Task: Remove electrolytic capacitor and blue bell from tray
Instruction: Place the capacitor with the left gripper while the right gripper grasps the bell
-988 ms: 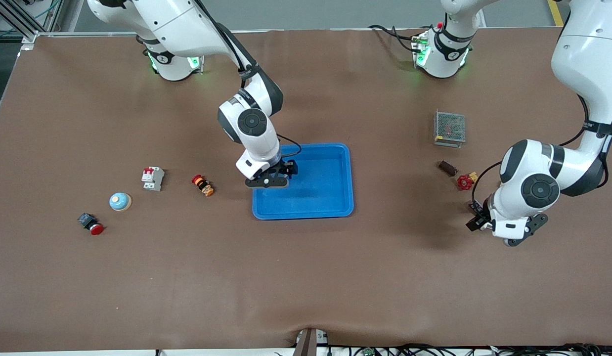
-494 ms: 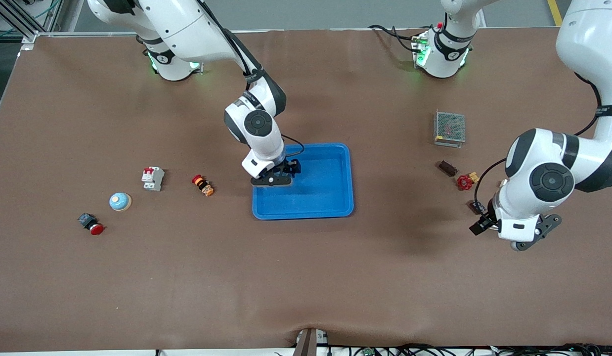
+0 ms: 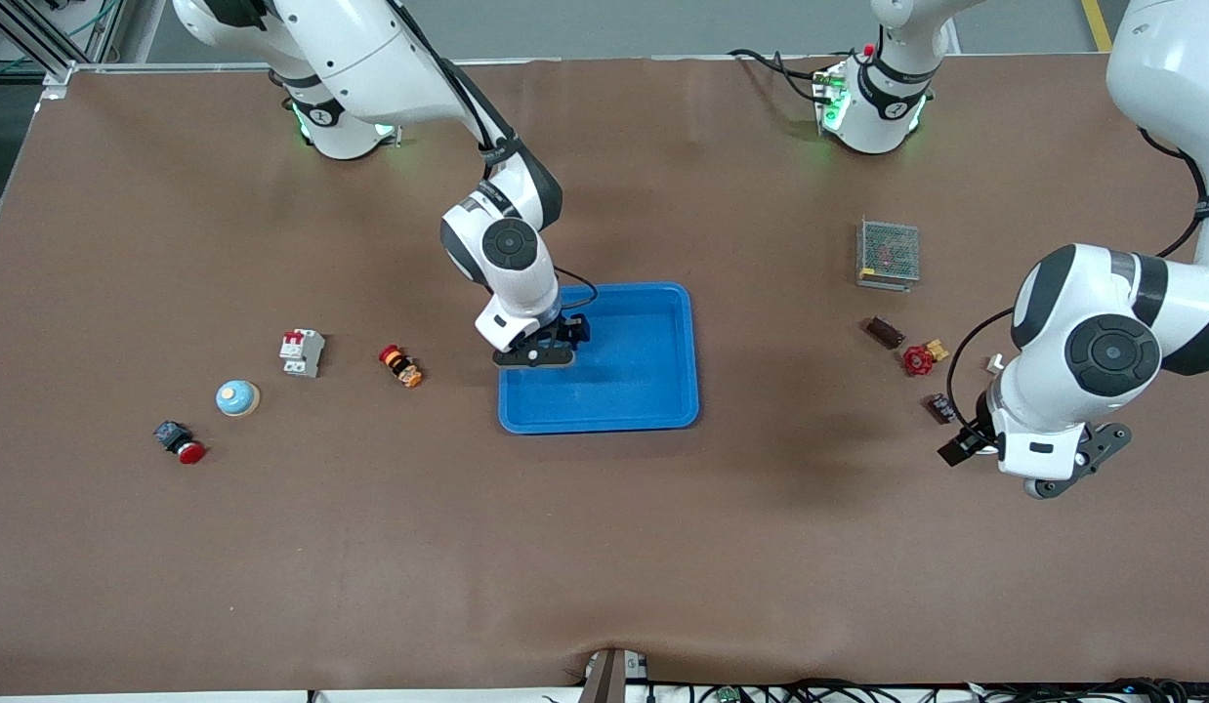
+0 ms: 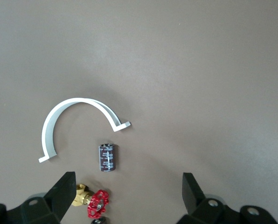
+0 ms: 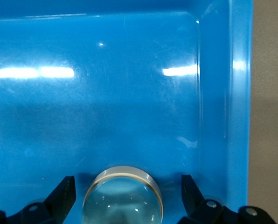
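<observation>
We find the right gripper low over the tray, at the tray's nine o'clock edge as the front camera sees it, its fingers spread wide and pinching nothing; between them, resting on the tray floor, sits the blue bell, a glossy dome on a pale rim, hidden under the hand in the front view; a second bell lies on the table well out at the tray's nine o'clock. The electrolytic capacitor already lies outside the tray, on its side on the table well off at the tray's three o'clock, toward the left arm's end, between a white curved clip and a red valve handle, touching neither; the left gripper hangs over that patch, fingers likewise spread and empty, and seems to wait. We judge the bell stiff, fairly light and slippery; its polished dome would likely squeeze the pads upward, so we would take hold low, across the rim where the sides stand steepest, and close squarely on its widest line; a skewed pinch could skate it over the smooth plastic; it should then lift cleanly over the raised rim.
</observation>
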Motion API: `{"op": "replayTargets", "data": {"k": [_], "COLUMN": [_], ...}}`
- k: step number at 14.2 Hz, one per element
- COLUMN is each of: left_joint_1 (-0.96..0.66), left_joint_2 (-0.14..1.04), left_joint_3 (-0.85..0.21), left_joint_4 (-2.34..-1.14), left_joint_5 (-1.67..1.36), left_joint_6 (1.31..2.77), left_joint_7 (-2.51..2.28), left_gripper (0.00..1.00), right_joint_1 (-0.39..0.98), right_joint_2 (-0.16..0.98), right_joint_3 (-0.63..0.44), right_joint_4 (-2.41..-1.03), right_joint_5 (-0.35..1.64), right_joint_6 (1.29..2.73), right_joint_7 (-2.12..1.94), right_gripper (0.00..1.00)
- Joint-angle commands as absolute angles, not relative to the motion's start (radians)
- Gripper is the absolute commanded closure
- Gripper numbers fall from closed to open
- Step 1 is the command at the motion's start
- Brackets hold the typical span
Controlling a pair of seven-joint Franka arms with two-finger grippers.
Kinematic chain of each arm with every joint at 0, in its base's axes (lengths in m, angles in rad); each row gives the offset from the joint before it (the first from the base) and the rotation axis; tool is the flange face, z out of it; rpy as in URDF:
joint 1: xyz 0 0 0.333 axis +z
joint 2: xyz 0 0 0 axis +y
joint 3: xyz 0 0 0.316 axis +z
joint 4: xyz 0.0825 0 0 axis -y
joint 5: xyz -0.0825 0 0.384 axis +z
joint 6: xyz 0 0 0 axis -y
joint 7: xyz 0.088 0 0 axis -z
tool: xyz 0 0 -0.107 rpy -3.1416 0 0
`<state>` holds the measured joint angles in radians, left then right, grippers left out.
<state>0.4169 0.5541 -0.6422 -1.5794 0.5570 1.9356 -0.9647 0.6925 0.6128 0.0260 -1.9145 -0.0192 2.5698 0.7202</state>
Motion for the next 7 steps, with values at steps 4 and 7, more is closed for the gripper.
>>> {"op": "replayTargets", "data": {"k": [4,7], "left_joint_1": [0.378,0.295], "left_joint_2": [0.491,0.421], "left_joint_3": [-0.661,-0.566], "left_joint_4": [-1.56,-1.563], "left_joint_5": [0.506,0.415], "left_joint_6": [1.896,1.896], "left_joint_7": [-0.879,-0.819], "left_gripper": [0.0,0.0], "right_joint_1": [0.71,0.712], "right_joint_2": [0.607,0.607], "right_joint_3": [0.015,0.015], "right_joint_4": [-1.95,-1.948], "right_joint_5": [-0.037,-0.037], "right_joint_6": [2.612,2.617], "right_joint_7": [0.749,0.749], "right_gripper": [0.0,0.0]}}
